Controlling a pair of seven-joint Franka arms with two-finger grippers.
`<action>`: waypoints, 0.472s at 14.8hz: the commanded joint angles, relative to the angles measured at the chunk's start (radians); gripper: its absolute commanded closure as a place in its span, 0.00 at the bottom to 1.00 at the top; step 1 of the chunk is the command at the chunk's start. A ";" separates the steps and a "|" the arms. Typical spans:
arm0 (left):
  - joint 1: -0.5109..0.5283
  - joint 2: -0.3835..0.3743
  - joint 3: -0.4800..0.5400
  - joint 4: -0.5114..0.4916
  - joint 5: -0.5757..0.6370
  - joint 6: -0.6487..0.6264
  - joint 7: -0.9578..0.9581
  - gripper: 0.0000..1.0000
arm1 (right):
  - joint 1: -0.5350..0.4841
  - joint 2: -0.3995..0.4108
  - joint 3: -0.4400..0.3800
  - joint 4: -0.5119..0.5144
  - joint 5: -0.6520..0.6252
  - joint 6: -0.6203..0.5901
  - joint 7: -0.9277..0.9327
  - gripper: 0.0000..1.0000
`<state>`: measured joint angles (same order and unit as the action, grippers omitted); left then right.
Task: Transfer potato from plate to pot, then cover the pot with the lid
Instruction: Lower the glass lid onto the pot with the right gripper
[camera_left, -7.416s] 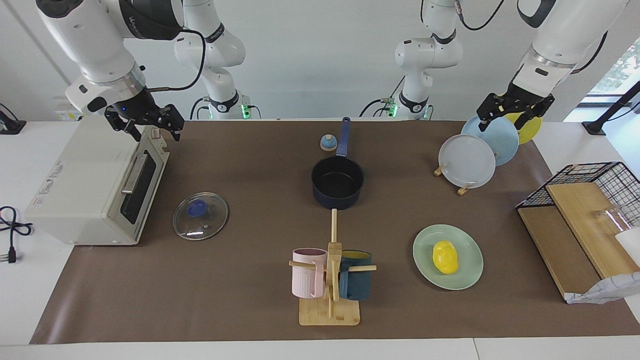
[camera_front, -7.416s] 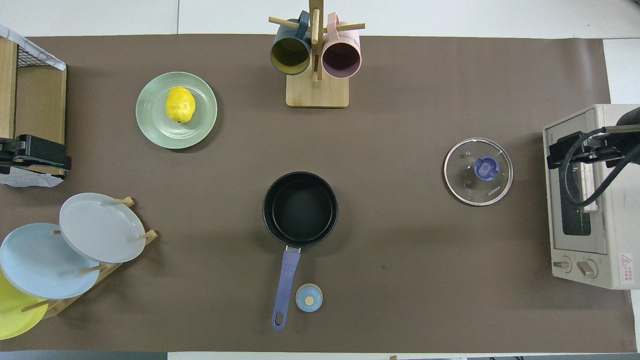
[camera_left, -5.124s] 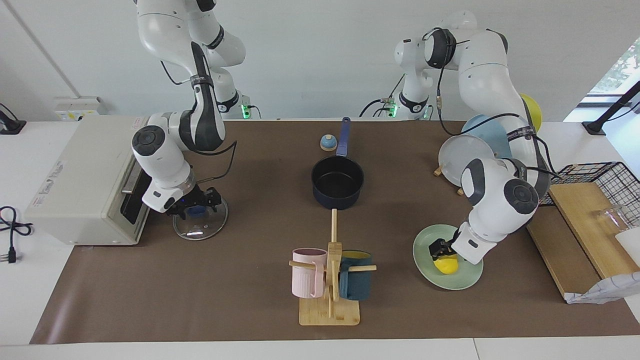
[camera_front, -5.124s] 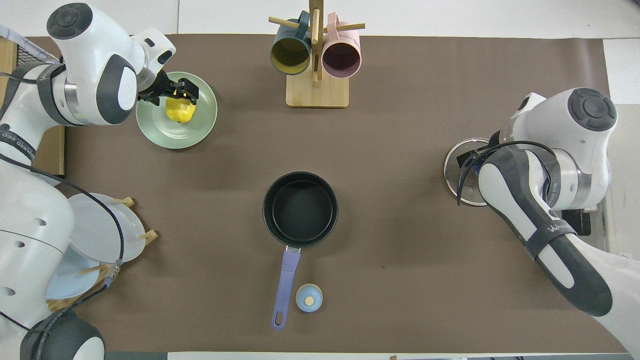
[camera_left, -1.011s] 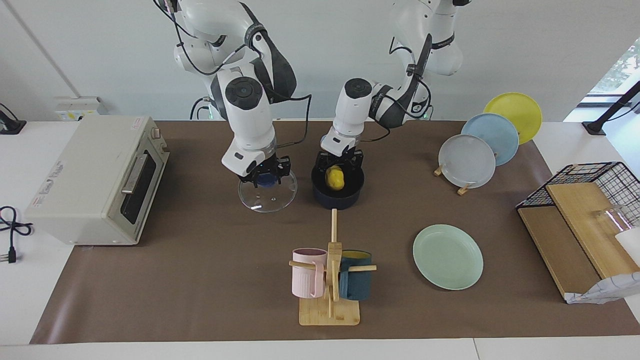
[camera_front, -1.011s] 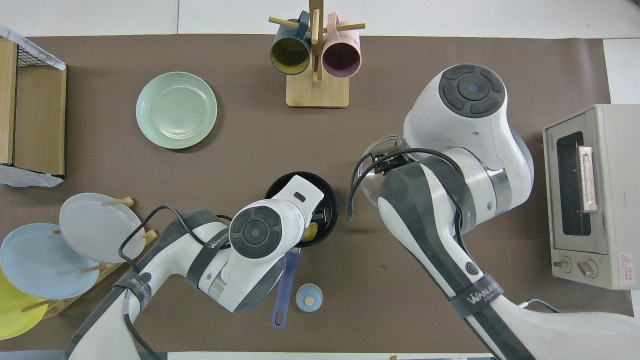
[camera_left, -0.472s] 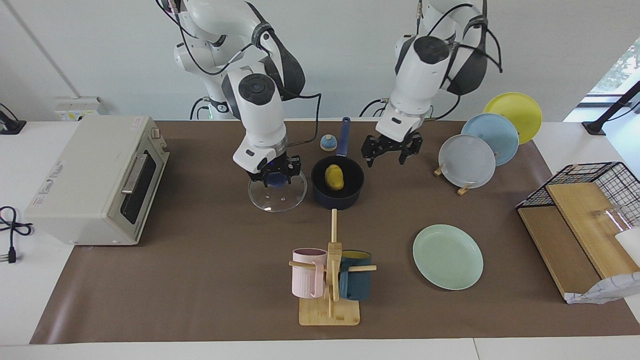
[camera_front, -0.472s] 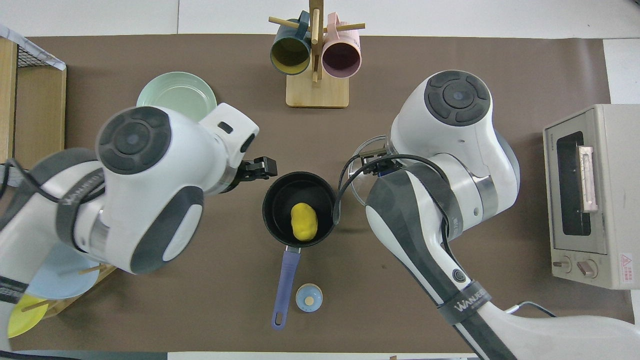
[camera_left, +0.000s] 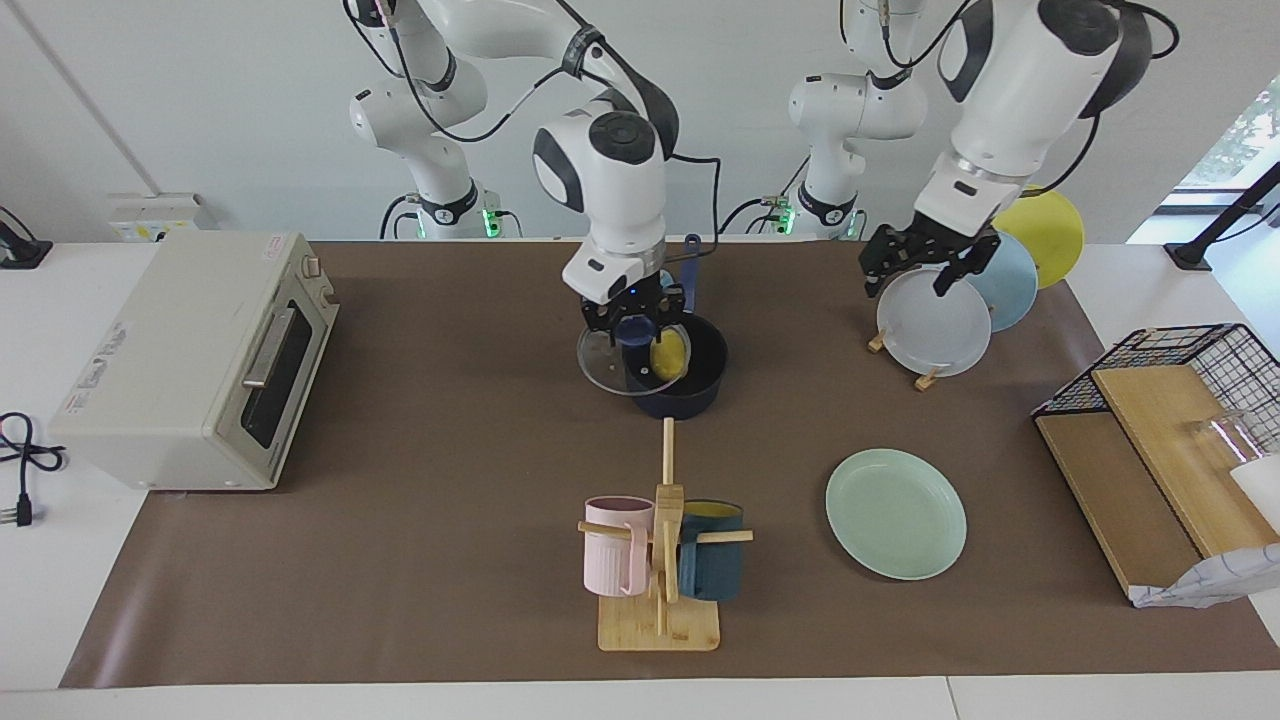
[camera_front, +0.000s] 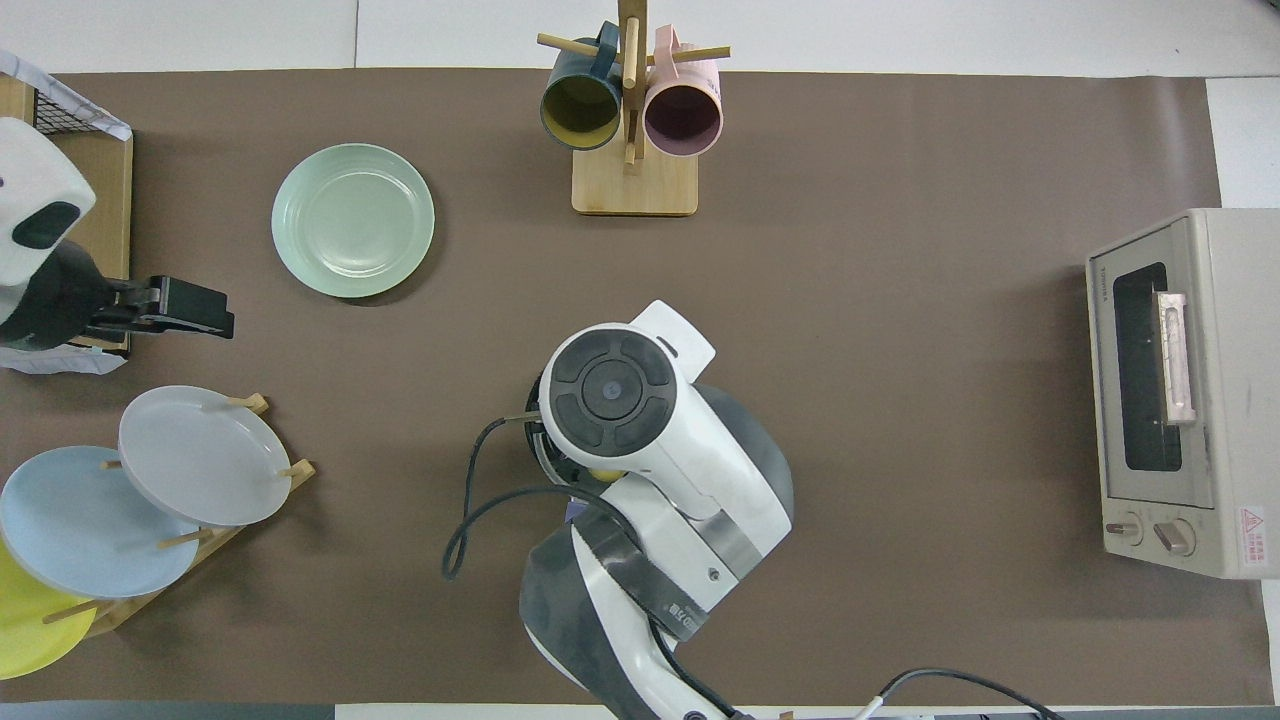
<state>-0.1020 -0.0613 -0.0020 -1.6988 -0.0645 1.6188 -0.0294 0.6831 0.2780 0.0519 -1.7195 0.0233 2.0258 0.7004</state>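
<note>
Worktop under a brown mat, carrying, largest first: a cream toaster oven at the right arm's end; a wire-and-wood basket at the left arm's end; a wooden rack of upright grey, light-blue and yellow plates; a wooden mug tree with a pink and a dark teal mug, farther from the robots than the pot. Round pale mint-green plate with raised rim: bare, flat on the mat. Round clear glass lid with metal rim and blue knob: held in the air by its knob, overlapping only part of the pot's mouth and offset toward the right arm's end. Small dark navy saucepan with black inside and long blue handle: upright, handle toward the robots. Right end effector: fingers clamped on the lid's knob. Left end effector: fingers spread wide, holding nothing, raised over the plate rack, moving away from the pot. Small glossy yellow potato: lying inside the pot, seen through the glass. Risks, as a judgement: lowered while off-centre, the lid's rim would catch the pot's edge, sit tilted or nudge the pot; a slipping knob grip would drop the glass.
</note>
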 joint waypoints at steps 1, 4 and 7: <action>0.031 0.001 -0.016 0.059 0.012 -0.077 0.035 0.00 | -0.020 0.004 -0.003 -0.002 0.000 0.017 -0.001 1.00; 0.028 0.021 -0.021 0.133 0.046 -0.169 0.035 0.00 | -0.007 0.010 -0.003 -0.006 0.000 0.019 0.005 1.00; 0.018 0.021 -0.019 0.142 0.048 -0.180 0.035 0.00 | -0.008 0.021 -0.003 -0.005 0.003 0.051 0.016 1.00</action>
<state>-0.0748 -0.0613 -0.0200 -1.5906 -0.0426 1.4718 -0.0013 0.6800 0.2994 0.0439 -1.7201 0.0233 2.0493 0.7033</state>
